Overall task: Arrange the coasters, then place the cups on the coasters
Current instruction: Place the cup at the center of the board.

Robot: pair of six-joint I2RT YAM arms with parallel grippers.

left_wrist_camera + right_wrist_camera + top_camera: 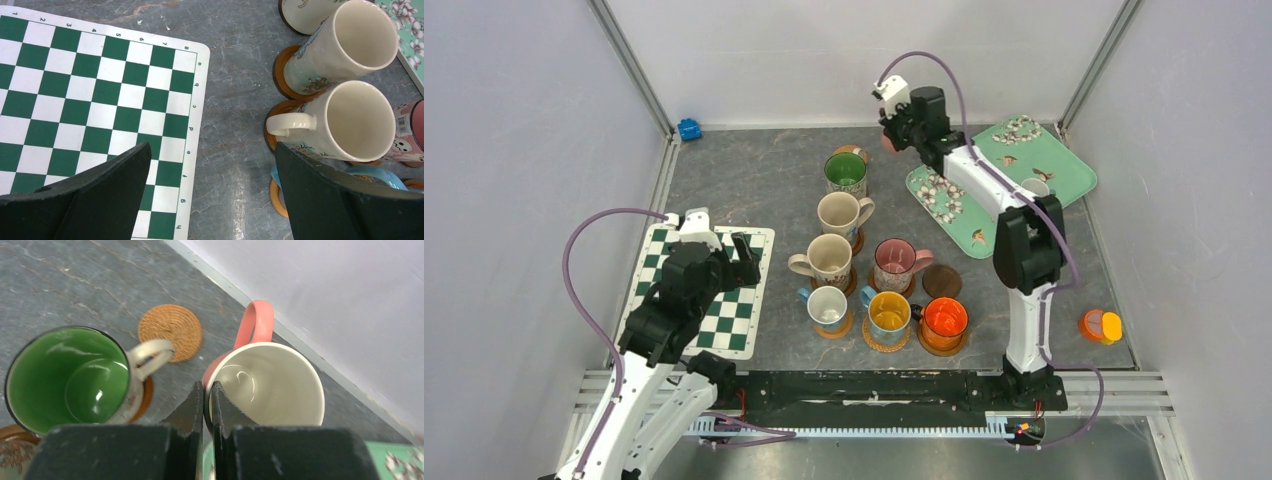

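Right wrist view shows the right gripper (206, 390) pressed nearly together on the near wall of the small pink cup (270, 385), one finger inside the rim and one outside, with the pink handle about a quarter turn round the rim from the fingers. The cup appears to hang clear of the table (75, 280) close to the back wall, just right of the bare woven coaster (170, 331) and beyond the corner of the mint tray (395, 460). Judging by its gloss, the cup is glazed ceramic: stiff, brittle and slick, light for its small size but hung off-centre from a thin pinch, so it could pivot or slide between the fingers if jolted. A rim hold like this looks adequate for a short carry; a slow, level descent would suit it best. The woven coaster looks rough and slightly springy, likely forgiving on contact. The green-lined mug (65, 375) sits on a brown coaster (145, 397), and its handle reaches to the woven disc's edge, leaving little room on that side. The left gripper (211, 150) hovers spread wide and empty at the edge of the checkered mat (75, 90).
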